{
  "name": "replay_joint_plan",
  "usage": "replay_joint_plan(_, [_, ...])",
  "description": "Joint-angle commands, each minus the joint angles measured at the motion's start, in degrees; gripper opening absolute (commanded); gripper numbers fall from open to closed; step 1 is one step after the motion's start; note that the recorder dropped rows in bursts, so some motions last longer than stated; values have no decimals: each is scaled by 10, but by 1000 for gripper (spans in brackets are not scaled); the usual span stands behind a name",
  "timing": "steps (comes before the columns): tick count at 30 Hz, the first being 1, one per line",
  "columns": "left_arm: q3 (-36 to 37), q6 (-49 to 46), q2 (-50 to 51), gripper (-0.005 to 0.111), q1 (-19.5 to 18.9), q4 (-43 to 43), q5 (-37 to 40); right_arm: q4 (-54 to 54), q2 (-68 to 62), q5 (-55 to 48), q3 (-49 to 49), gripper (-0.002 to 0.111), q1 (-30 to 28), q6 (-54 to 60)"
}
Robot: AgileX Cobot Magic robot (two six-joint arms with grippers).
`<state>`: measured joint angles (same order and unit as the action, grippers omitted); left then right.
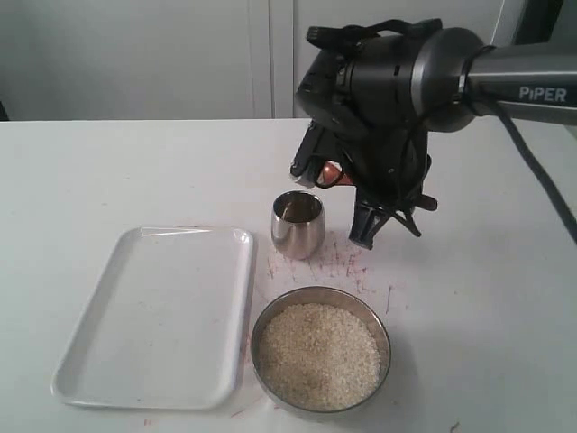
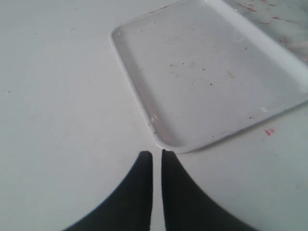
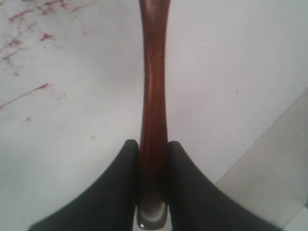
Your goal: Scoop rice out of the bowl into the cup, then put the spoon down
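Observation:
The steel bowl sits near the table's front edge, filled with off-white rice. Behind it the small shiny cup stands upright; I cannot tell what is inside. My right gripper is shut on the slim handle of the reddish-brown wooden spoon. In the exterior view that gripper hangs just to the right of the cup, and only a reddish bit of the spoon shows. The spoon's oval end is hidden. My left gripper is slightly open and holds nothing, above bare table by a tray corner.
A white rectangular tray, nothing on it, lies left of the bowl and cup; its corner is near my left fingertips. Red marks stain the tabletop between cup and bowl. The right arm reaches in from the right.

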<state>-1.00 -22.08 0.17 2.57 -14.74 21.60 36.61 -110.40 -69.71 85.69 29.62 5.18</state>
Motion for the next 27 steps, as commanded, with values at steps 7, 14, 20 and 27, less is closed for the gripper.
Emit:
replay_joint_plan(7, [3, -2, -2, 14, -1, -6, 3, 72, 0, 56, 5, 0, -5, 10])
replay_joint_plan(14, [3, -2, -2, 14, -1, -6, 3, 75, -1, 70, 5, 0, -4, 61])
replay_joint_plan(20, [3, -2, -2, 14, -1, -6, 3, 80, -3, 69, 0, 0, -4, 136])
replay_joint_plan(27, [3, -2, -2, 14, -1, -6, 3, 146, -4, 66, -12, 0, 0, 161])
